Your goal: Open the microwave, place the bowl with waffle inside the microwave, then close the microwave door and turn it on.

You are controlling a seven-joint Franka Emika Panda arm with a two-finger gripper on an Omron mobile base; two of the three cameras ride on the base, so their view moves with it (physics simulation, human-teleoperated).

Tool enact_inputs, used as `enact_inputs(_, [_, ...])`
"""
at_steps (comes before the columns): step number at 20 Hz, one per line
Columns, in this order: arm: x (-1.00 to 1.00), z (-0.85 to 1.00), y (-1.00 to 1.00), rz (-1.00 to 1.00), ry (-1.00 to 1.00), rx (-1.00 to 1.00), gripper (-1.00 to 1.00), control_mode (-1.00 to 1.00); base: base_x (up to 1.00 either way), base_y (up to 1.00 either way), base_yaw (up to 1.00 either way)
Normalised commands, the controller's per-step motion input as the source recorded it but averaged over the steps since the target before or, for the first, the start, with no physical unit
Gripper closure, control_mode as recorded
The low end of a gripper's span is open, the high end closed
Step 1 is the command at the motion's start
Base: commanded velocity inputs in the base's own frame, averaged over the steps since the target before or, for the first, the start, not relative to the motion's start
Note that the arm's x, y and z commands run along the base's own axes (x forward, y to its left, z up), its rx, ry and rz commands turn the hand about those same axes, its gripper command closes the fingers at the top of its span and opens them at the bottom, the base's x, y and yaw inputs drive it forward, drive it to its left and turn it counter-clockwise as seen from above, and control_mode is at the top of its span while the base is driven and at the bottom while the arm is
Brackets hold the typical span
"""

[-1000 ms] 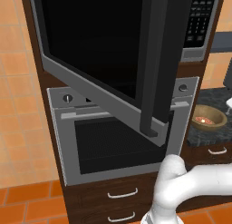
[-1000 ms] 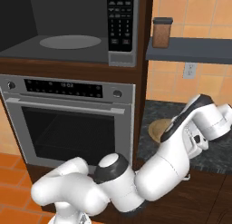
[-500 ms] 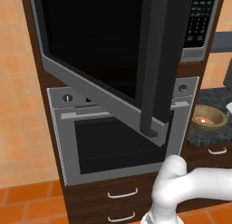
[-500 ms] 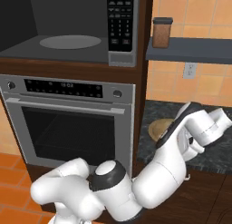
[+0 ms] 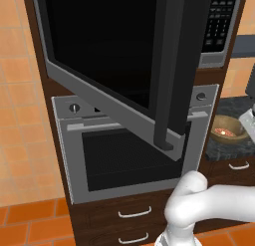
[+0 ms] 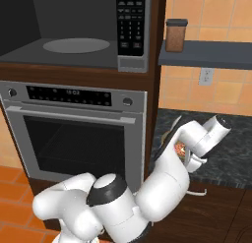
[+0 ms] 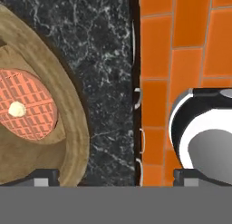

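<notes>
The microwave [image 6: 74,30] stands open above the oven [image 6: 74,134]. Its door [image 5: 124,61] is swung wide out into the room, the dark handle [image 5: 172,90] running down its free edge, and the grey turntable [image 6: 76,45] lies bare in the cavity. The keypad [image 6: 132,23] sits at the right of the opening.

The bowl [image 5: 228,132] rests on the dark marbled counter [image 6: 231,153] to the right of the oven, close to the counter's front edge. The round waffle [image 7: 25,105] lies in the bottom of it with a pale dab [image 7: 16,109] on top.

The arm bends up from the base and reaches over that counter, so the gripper [image 7: 115,177] hangs over the counter's front edge, just beside the bowl's rim. From the hand view the jaws stand well apart: one tip is over the bowl's rim, the other out past the edge over the orange floor tiles [image 7: 181,60]. They grip nothing.

Above the counter a jar [image 6: 176,34] with a dark lid stands on a grey shelf [image 6: 206,60], and a wall socket [image 6: 205,76] shows below it.
</notes>
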Motion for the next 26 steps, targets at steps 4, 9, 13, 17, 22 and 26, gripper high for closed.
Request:
enact_inputs(4, [0.10, -0.12, -0.06, 0.06, 0.00, -0.08, -1.00, -1.00, 0.00, 0.00, 0.00])
enact_inputs(9, [0.50, -0.05, -0.15, 0.05, 0.00, -0.03, -1.00, -1.00, 0.00, 0.00, 0.00])
enact_inputs(13, [0.35, -0.23, -0.23, 0.02, 0.00, -0.09, -1.00, -1.00, 0.00, 0.00, 0.00])
enact_inputs(17, [0.00, -0.26, -0.46, 0.00, 0.00, -0.10, -1.00, -1.00, 0.00, 0.00, 0.00])
enact_inputs(22, [0.00, 0.00, 0.00, -0.01, 0.00, -0.01, 1.00, -1.00, 0.00, 0.00, 0.00])
enact_inputs(26, [0.00, 0.00, 0.00, 0.00, 0.00, -0.01, 1.00, -1.00, 0.00, 0.00, 0.00])
